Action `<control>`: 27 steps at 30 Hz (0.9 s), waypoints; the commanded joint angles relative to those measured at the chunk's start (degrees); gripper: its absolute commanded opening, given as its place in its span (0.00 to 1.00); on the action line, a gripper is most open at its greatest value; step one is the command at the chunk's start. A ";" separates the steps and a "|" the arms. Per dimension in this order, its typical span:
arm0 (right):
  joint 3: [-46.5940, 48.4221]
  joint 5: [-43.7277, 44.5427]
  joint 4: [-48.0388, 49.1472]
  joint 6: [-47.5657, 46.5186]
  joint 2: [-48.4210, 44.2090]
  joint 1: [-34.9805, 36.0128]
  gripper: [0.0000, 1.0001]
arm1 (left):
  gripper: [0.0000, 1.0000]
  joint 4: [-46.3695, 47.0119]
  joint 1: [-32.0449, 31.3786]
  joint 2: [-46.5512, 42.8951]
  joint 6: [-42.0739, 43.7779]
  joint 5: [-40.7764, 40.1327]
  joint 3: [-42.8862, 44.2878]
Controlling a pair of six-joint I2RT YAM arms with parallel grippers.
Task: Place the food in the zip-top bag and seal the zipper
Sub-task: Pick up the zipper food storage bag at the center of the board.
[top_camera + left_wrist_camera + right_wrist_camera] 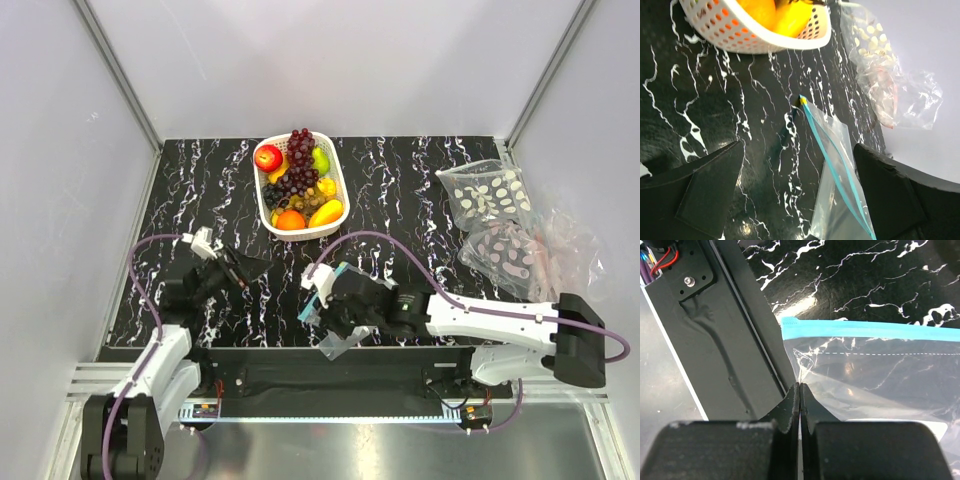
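Note:
The food fills a white slotted basket (262, 200) at the back middle: a red apple (268, 157), dark purple grapes (299, 163), a green round fruit (320, 160) and orange and yellow pieces. The clear zip-top bag (333, 318) hangs near the front edge, its teal-blue zipper (320, 291) to the left. My right gripper (799, 386) is shut on the bag's side edge just below the zipper (875, 330). My left gripper (243, 272) is open and empty, left of the bag (840, 195), whose zipper (832, 170) is still clear of its fingers.
Two clear bags patterned with white ovals (490, 195) (520, 255) lie at the back right, beside crumpled clear plastic (575, 250). The basket's rim (760, 45) shows at the top of the left wrist view. A black rail (720, 340) runs along the table's front edge.

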 commanded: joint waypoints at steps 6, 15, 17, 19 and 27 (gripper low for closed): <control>-5.06 4.55 6.92 1.94 -7.97 1.11 0.00 | 0.85 -10.19 -7.74 4.11 -1.81 -1.50 6.78; -6.20 6.40 8.68 1.85 -8.06 1.11 0.00 | 0.60 -11.45 -16.01 6.83 -10.68 -6.18 4.86; -6.38 6.40 9.29 1.77 -8.06 1.20 0.00 | 0.50 -9.26 -16.71 7.71 -12.35 -6.27 3.98; -6.47 6.23 9.73 1.68 -8.33 1.20 0.00 | 0.51 -6.37 -17.68 8.94 -13.66 -6.18 2.67; -5.76 5.79 9.29 1.68 -7.71 1.20 0.00 | 0.54 -2.66 -22.51 12.90 -17.36 -8.47 3.80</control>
